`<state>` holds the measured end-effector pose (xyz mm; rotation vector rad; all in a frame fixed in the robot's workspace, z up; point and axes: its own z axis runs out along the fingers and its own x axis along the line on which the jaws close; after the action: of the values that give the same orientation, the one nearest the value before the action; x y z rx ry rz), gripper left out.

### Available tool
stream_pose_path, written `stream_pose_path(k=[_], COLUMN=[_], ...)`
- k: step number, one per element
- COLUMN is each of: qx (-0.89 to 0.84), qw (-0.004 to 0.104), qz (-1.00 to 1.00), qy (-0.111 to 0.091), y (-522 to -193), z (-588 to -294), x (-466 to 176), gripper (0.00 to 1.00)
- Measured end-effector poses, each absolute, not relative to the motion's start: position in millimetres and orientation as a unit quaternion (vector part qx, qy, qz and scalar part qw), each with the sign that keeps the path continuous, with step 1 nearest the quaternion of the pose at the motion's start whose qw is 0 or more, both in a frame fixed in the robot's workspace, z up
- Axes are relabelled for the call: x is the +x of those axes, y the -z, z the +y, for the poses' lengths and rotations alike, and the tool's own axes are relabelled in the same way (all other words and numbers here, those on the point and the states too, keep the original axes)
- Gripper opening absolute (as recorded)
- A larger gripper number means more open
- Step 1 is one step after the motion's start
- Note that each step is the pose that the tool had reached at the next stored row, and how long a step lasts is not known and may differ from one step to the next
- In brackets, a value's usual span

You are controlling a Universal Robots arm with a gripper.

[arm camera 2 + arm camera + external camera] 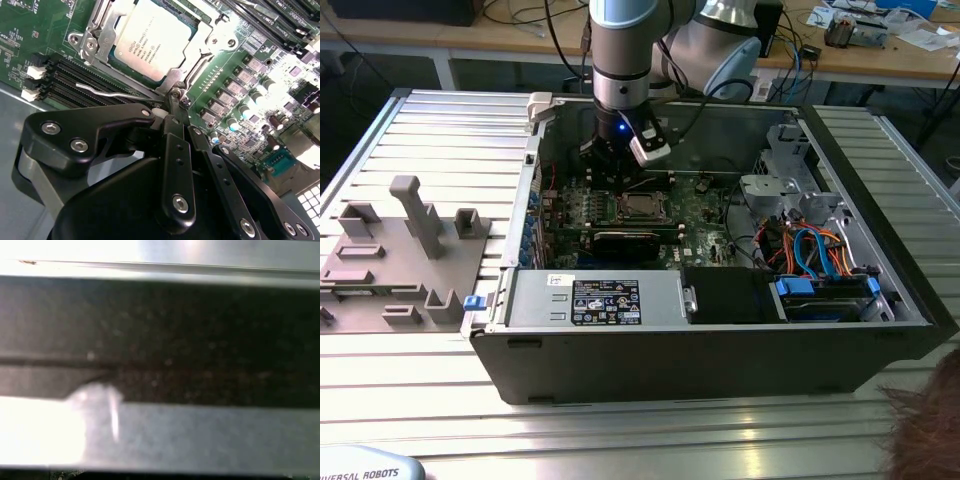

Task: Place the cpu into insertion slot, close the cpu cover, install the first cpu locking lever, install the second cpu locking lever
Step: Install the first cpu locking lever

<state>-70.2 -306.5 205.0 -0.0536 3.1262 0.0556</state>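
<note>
Inside the case, cpu (152, 42) under cpu cover (207, 45), gripper (172, 107) closed near lever (117, 93).

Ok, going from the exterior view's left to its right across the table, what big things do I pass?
Grey plastic fixture block with upright posts → small blue clip → silver power supply box with a black label → silvery square cpu in its socket → bundle of blue and orange cables.

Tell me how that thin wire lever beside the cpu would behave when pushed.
The lever looks like thin bent wire, so probably springy, flexing before it moves. Its smooth round metal may slip off the gripper. It seems hinged at the cover corner, so it would likely swing, not slide.
</note>
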Motion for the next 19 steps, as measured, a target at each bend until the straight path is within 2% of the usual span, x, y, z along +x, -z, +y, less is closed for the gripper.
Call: stream_pose_path(k=[19], qx=[-0.017], qw=[0.007], qz=[1.000], qy=[-0.018], y=[-201.9], z=[-306.5], x=[-70.2], gripper=[0.11])
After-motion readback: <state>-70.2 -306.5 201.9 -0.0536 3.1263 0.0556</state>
